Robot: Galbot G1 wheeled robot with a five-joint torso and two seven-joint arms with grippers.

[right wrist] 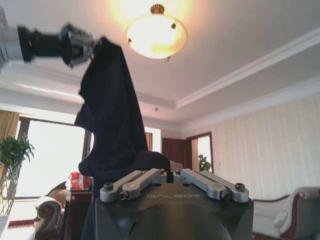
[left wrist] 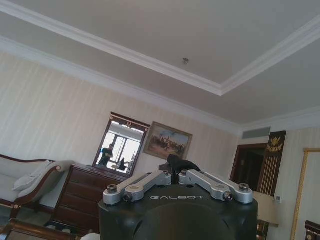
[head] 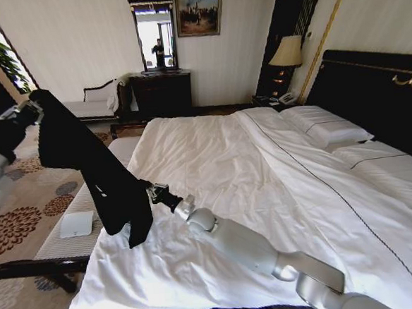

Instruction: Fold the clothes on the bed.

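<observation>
- The black T-shirt [head: 98,173] is up in the air, hanging off the left side of the bed [head: 213,161], above the striped bench [head: 73,220].
- The left hand [head: 36,103] is up high and pinches the top end of the shirt. In the left wrist view a bit of black cloth pokes out between its closed fingers [left wrist: 150,181].
- The right hand [head: 152,193] is low, near the edge of the bed, and it is clenched on the bottom end of the shirt. Black cloth bunches right at its fingers [right wrist: 137,181].
- The shirt stretches in a long slant from the high left hand down to the low right hand. Its long side runs that way, so the bed lies to the right of it.
- I think the shirt needs to swing over the white sheet and be laid flat before any folding.
- Both hands have "GALBOT" written on them. I can't see any words on the shirt from here.
</observation>
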